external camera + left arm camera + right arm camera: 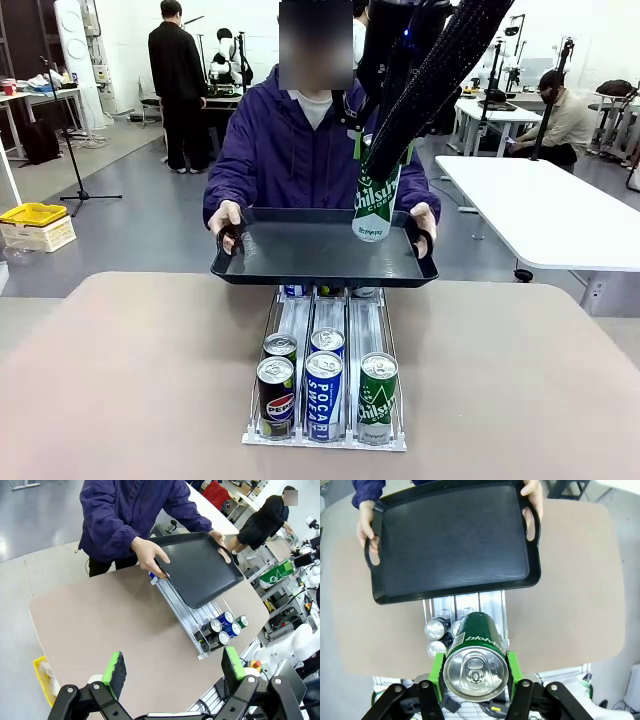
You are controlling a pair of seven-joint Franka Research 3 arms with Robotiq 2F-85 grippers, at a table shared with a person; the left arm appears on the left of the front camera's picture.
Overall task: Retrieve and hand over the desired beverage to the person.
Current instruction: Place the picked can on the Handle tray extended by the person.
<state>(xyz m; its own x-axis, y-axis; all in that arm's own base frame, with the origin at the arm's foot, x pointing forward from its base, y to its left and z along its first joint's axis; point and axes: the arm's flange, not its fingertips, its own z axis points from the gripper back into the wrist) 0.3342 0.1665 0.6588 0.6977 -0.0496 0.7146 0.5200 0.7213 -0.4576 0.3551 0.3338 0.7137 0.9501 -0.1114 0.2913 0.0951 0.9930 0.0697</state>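
on the left side of the worktop, the left end effector hangs high with its green pads wide apart and nothing between them; treat it as idle and clear of the handover path.

at the centre, note the dispenser rack. it is a three-lane metal chute, so the cans feed toward the robot's edge. a pepsi can, a pocari sweat can and a spare green can stand upright at its front stop, with two more behind.

above the rack's far end, the person holds a black tray, gripping the cut-out handle at each end. it is held level over the worktop edge to act as the receiving surface. its matte floor and raised rim should keep a smooth cylinder from sliding off.

right of centre, the right end effector is clamped on the green chilsung cider can. the pads press the round wall from opposite sides and the pull-tab lid faces the wrist camera. the can hangs slightly tilted over the tray's right portion. you cannot tell whether its base touches the tray floor. judge the handover as near completion, with only set-down and release outstanding.
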